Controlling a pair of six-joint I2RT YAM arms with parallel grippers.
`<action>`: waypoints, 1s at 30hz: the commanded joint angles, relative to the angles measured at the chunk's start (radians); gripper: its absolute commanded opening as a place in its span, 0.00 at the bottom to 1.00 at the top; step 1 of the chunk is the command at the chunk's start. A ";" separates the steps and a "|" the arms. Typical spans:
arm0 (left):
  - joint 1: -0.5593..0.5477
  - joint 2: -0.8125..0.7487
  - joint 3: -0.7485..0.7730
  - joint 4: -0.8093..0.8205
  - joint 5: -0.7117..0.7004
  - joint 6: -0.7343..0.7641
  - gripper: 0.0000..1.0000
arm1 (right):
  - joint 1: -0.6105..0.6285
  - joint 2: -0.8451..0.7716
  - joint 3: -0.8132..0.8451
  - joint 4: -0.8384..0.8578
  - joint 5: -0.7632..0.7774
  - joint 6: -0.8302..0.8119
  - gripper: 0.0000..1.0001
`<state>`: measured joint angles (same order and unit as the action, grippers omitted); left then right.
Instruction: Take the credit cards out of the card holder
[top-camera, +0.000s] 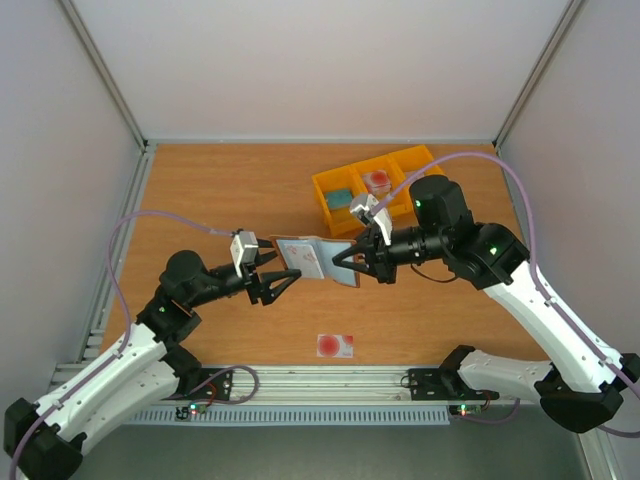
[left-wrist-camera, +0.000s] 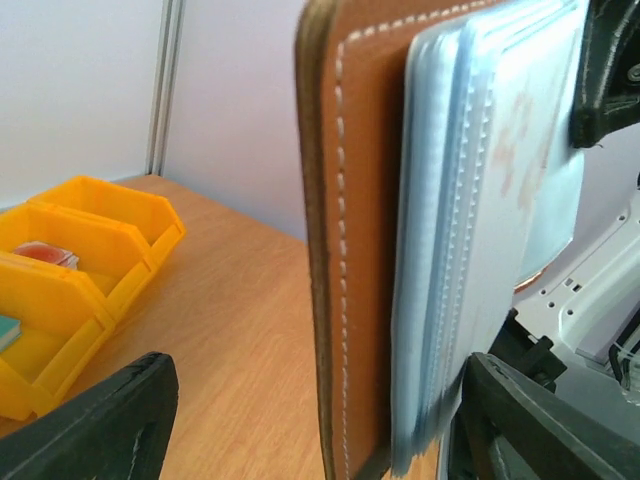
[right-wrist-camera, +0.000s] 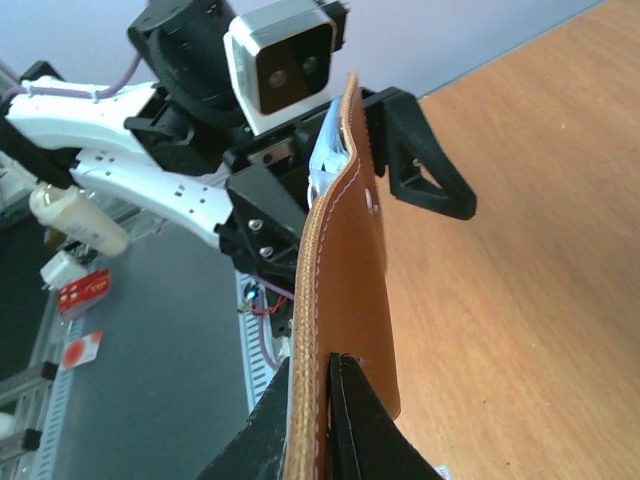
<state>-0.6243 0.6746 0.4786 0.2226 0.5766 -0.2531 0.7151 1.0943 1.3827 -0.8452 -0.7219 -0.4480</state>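
Note:
The card holder (top-camera: 310, 257), brown leather with a grey-blue lining, hangs open above the middle of the table. My right gripper (top-camera: 338, 262) is shut on its right edge; in the right wrist view both fingers of that gripper (right-wrist-camera: 318, 420) pinch the stitched leather of the card holder (right-wrist-camera: 350, 250). My left gripper (top-camera: 283, 272) stands open round the left end. In the left wrist view the card holder (left-wrist-camera: 360, 250) stands upright between the wide-apart jaws of that gripper (left-wrist-camera: 310, 430), its lining (left-wrist-camera: 450, 250) close to the right finger. One pale credit card (top-camera: 335, 345) with a red spot lies on the table.
A yellow three-part bin (top-camera: 330, 185) stands at the back right of the table and holds small items; it also shows as the yellow bin (left-wrist-camera: 110, 240) at the left of the left wrist view. A metal rail (top-camera: 330, 385) runs along the table's near edge.

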 joint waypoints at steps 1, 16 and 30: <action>-0.002 -0.003 0.014 0.067 0.027 0.007 0.79 | 0.007 -0.019 0.002 -0.044 -0.111 -0.073 0.01; -0.018 -0.004 0.040 0.165 0.314 -0.026 0.34 | 0.003 0.069 0.047 -0.051 -0.174 -0.170 0.01; -0.010 -0.023 0.044 0.153 0.331 -0.024 0.41 | -0.206 0.039 -0.058 0.081 -0.347 -0.053 0.01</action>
<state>-0.6380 0.6533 0.4923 0.3191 0.8825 -0.2924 0.5133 1.1481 1.3365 -0.8169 -0.9546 -0.5316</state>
